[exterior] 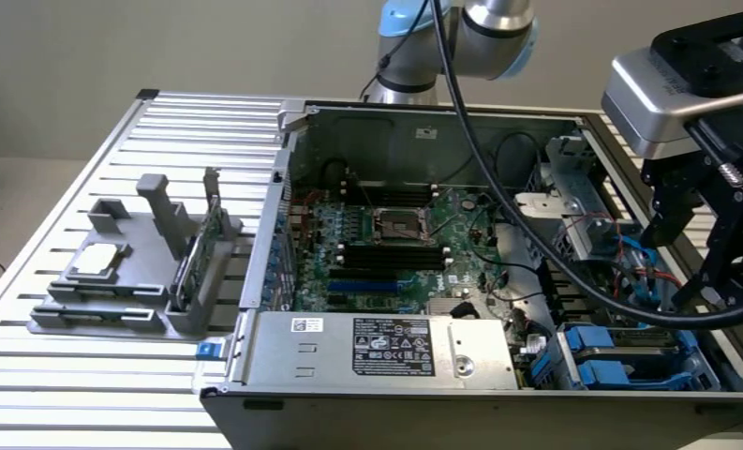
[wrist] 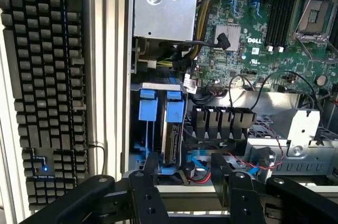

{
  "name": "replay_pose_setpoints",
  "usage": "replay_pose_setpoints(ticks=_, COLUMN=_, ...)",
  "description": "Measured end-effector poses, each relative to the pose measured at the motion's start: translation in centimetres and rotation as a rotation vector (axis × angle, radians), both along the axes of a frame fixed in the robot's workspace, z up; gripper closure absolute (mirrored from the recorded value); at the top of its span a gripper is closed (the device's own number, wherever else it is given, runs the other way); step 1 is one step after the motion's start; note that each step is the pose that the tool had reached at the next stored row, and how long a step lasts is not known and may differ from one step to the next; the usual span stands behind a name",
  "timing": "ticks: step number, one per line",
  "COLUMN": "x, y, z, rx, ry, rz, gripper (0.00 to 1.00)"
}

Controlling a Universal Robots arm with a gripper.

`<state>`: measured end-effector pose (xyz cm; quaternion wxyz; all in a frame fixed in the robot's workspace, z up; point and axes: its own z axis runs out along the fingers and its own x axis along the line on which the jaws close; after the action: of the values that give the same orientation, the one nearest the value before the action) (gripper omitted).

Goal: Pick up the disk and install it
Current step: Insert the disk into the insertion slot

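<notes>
**Disk in bay, gripper empty-handed**

By the table's (exterior: 46, 394) edge at the exterior view's left, a grey rack (exterior: 109, 309) holds a green circuit card (exterior: 194, 258). In the open computer case's (exterior: 471, 417) near right corner the disk (wrist: 172, 134) stands in its bay. The gripper (exterior: 684, 272) hangs above it, fingers (wrist: 145, 197) apart, holding nothing.
</notes>
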<state>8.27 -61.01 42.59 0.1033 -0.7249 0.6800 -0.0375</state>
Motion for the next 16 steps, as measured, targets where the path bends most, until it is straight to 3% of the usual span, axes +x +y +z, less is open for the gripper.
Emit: replay_pose_setpoints(ticks=16, x=1.0, y=-0.03, z=-0.16, rx=0.0019, ry=0.0003, rz=0.001, gripper=0.47)
